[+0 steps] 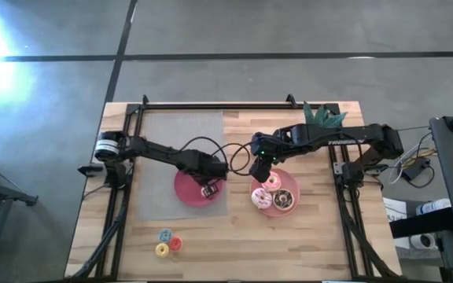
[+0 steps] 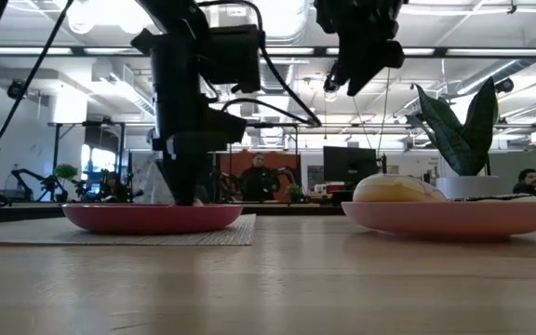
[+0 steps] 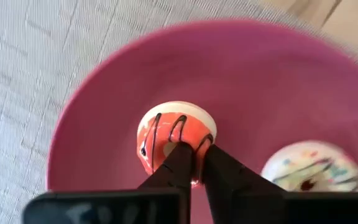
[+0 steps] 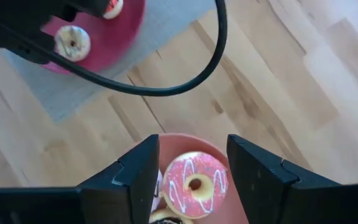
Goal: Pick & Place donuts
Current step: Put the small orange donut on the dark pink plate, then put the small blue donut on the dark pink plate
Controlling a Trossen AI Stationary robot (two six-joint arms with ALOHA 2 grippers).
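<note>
My left gripper [image 3: 192, 149] reaches down into the left pink plate [image 3: 92, 112], which lies on a grey mat [image 1: 163, 141], and is shut on a tiny orange-red donut [image 3: 166, 134] with dark stripes. A tiny white sprinkled donut [image 3: 309, 168] lies beside it on that plate. My right gripper [image 4: 191, 162] hangs open above the right pink plate [image 1: 293, 189]. This plate holds the pink iced donut [image 4: 194, 183], a pink-white striped one [image 1: 260, 198] and a chocolate one [image 1: 283, 201]. The fingers touch none of them. My left gripper pinches the tiny orange-red donut between its two fingers [image 3: 219, 165], on the part of the ring nearest the gripper [image 3: 194, 146]. The fingers come from above, slanting down. Whether the donut rests on the plate or is just clear of it, I cannot tell.
A blue [image 1: 165, 235], a red [image 1: 175, 244] and a yellow tiny donut [image 1: 162, 250] lie on bare wood near the table's near edge. A green plant [image 1: 321, 116] stands at the far right. The left arm's cable [image 4: 185, 81] loops between the two plates.
</note>
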